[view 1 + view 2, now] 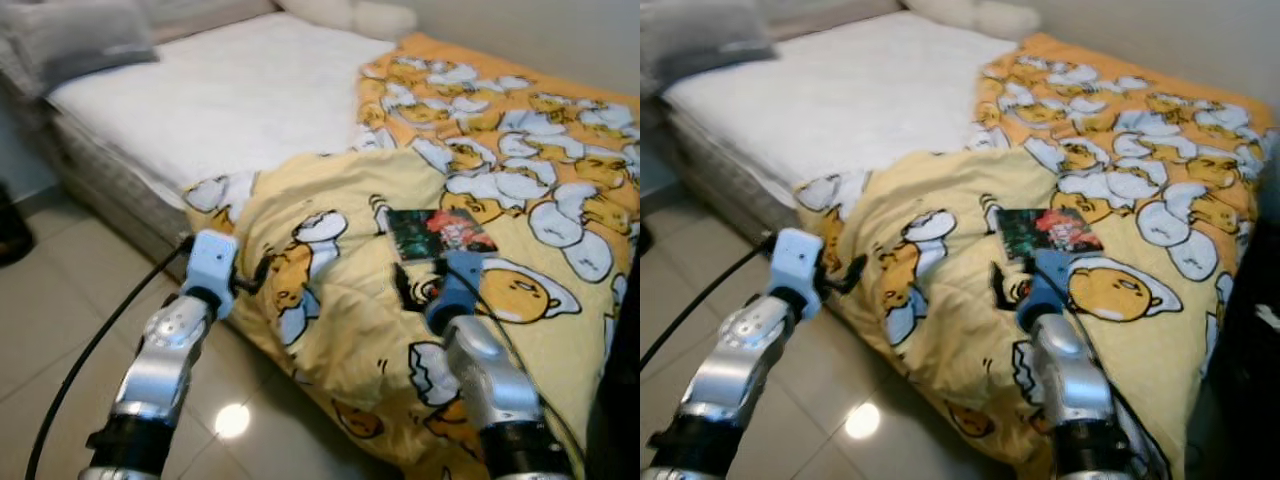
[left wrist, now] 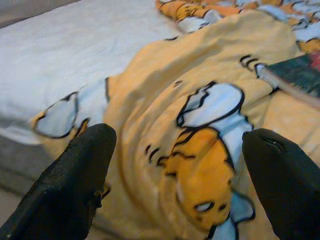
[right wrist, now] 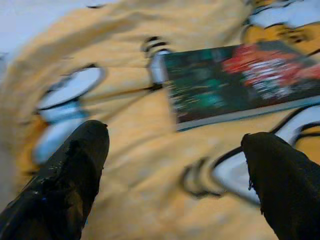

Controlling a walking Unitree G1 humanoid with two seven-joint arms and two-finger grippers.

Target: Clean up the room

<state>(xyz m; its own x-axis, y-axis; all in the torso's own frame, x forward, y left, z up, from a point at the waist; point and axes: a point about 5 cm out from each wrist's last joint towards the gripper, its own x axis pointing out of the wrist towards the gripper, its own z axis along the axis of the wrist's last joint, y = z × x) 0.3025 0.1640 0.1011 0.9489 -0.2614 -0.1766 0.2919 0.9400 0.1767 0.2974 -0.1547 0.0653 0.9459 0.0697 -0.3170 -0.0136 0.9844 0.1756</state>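
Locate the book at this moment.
The book lies flat on the yellow duvet on the bed, right of centre in the head views, just beyond the open right gripper.

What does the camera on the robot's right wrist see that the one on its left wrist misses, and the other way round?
The right wrist view shows most of the dark cover of the book, with its red and green print, lying flat on the yellow blanket ahead of the open right tool. The left wrist view shows the bare white mattress, the blanket's folded edge, and a corner of that book beyond the open left tool. Both show the egg-cartoon blanket and two black fingers spread apart.
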